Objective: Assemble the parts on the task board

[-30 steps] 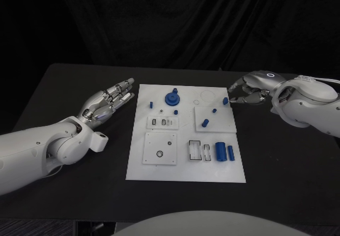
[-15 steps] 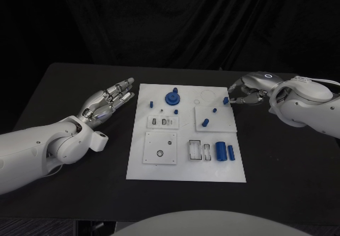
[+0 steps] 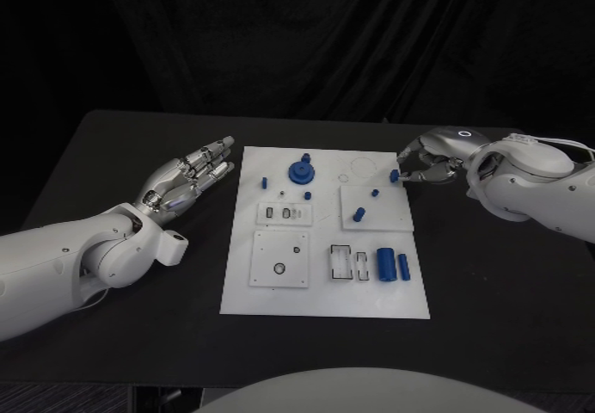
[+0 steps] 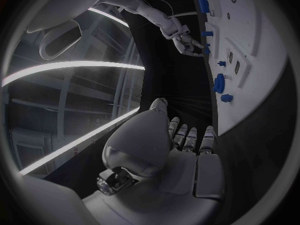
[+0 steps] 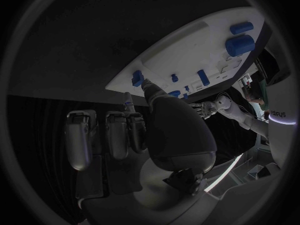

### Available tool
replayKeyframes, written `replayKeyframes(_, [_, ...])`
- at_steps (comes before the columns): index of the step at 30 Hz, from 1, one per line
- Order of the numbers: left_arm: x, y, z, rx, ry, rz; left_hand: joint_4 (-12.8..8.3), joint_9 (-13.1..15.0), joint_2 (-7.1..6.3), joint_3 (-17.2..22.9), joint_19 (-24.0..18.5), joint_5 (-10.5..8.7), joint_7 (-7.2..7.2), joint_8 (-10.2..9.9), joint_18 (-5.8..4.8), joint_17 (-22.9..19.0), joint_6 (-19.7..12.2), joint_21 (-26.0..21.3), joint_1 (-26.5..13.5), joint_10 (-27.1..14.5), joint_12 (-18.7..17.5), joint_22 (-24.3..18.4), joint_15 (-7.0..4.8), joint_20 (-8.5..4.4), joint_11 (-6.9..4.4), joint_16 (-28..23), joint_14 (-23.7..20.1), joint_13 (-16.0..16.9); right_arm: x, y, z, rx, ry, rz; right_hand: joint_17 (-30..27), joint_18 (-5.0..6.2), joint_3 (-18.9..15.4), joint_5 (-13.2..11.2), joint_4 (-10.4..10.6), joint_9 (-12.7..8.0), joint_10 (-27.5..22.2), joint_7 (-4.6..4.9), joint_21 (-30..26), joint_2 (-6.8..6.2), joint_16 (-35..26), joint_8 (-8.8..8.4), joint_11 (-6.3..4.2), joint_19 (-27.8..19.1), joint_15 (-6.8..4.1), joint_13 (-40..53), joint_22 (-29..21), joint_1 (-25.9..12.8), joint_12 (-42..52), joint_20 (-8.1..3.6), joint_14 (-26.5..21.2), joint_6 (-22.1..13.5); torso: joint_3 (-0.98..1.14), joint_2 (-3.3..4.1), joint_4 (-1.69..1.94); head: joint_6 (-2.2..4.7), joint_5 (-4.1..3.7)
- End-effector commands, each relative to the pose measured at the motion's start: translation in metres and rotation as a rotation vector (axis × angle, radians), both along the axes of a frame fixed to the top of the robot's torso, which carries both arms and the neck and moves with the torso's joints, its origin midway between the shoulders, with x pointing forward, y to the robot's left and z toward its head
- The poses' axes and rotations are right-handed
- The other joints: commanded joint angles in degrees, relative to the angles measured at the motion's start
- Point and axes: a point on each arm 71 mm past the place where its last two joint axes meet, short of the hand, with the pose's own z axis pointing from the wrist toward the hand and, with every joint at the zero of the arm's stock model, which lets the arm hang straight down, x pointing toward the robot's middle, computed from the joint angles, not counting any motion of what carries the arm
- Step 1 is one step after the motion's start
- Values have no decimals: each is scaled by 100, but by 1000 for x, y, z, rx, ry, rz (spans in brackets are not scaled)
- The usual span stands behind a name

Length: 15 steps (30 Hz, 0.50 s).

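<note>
1. Head view: the left hand (image 3: 188,179) is held open above the black worktop (image 3: 112,155) just beside the white board (image 3: 325,297), fingers stretched and holding nothing. The right hand (image 3: 428,163) sits at the board's far right edge, fingertips apart at a small blue peg (image 3: 395,175)
2. Left wrist view: the left hand (image 4: 178,145) is flat and open
3. Right wrist view: right hand (image 5: 144,130) touches the peg (image 5: 137,77) at the board's edge
</note>
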Motion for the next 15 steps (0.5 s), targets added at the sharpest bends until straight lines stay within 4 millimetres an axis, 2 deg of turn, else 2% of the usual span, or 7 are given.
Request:
replayKeyframes(1, [-2,-1,4,-47,-46,-18,3,5,-1,38,-6,24,27,12,106,-6,-3,5,77,7,-24,9,52,53,35,-21,-2,-4,0,-2,-4,-8,11,-20,1509,-51,-21,-21,48,-5,607,14,-26,-30,16,-38,35,502,-12,1509,1455,-33,15,8,600,-27,-2,0,-6,-1,8])
replayKeyframes(15, [-2,-1,4,-46,-43,-19,-1,4,0,44,-5,24,25,11,106,-6,-11,6,80,5,-27,10,57,57,43,-21,-2,-5,2,1,-9,-12,24,-15,1509,-51,-30,-42,58,-5,607,15,-27,-33,16,-39,38,502,-10,1509,1454,-39,15,11,600,-25,2,1,4,-6,2])
